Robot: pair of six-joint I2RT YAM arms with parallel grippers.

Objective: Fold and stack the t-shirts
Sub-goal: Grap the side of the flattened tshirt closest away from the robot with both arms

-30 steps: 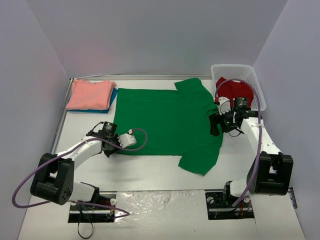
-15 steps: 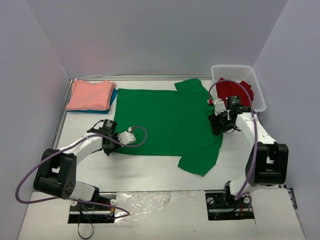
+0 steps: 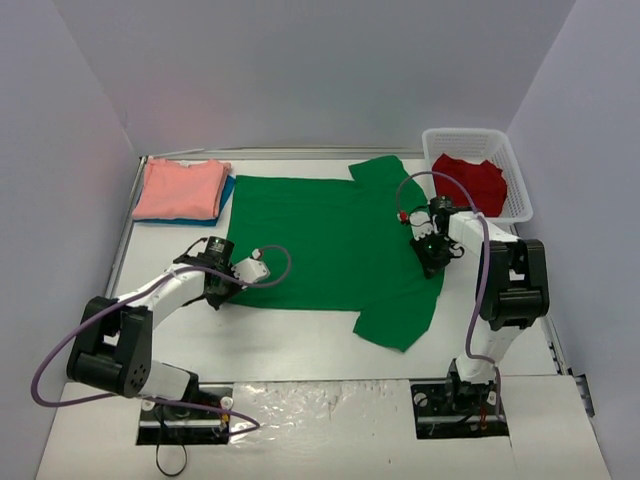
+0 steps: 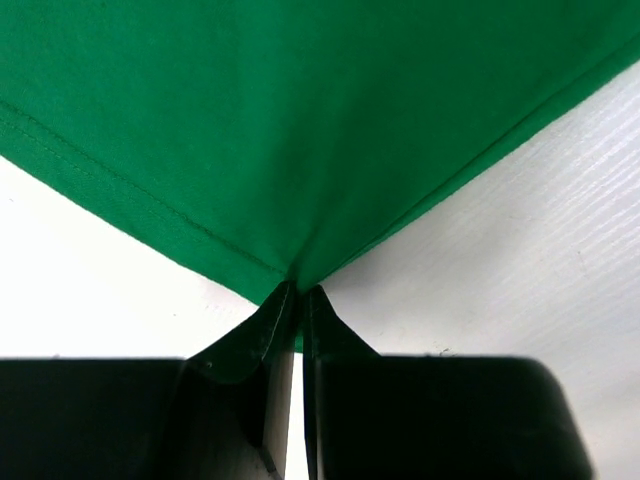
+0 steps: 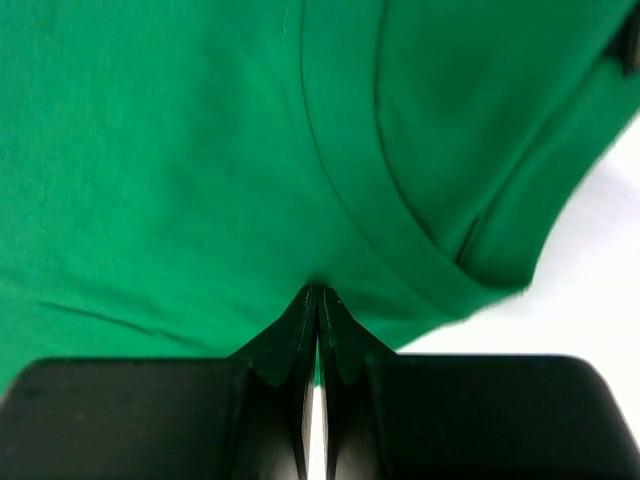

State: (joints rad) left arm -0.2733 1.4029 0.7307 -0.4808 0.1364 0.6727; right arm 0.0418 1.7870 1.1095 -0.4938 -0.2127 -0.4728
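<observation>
On the white table (image 3: 300,350), the green t-shirt (image 3: 320,240) lies spread flat across the middle. Its hem is toward the left and its collar toward the right. One sleeve points at the far edge and the other at the near edge.

The left arm (image 3: 150,295) stretches low from its base at the near left, its forearm angled inward. Its wrist is bent down over the shirt's near-left hem corner. The right arm (image 3: 505,265) stands more upright on its base. Its forearm reaches forward and inward, and its wrist tips down at the shirt's right edge by the collar.

A white mesh basket (image 3: 515,170) sits at the far right corner with the red t-shirt (image 3: 470,180) bunched inside it. At the far left corner the salmon-pink t-shirt (image 3: 180,188) lies folded on top of the teal-blue t-shirt (image 3: 226,192), which shows only as a strip along its right side.

The left gripper (image 4: 297,290) has its fingers pressed together on the hem corner, and the cloth is drawn to a point between the tips. The right gripper (image 5: 318,292) has its fingers closed tight on the green cloth just beside the collar band, and a faint crease runs off to one side.
</observation>
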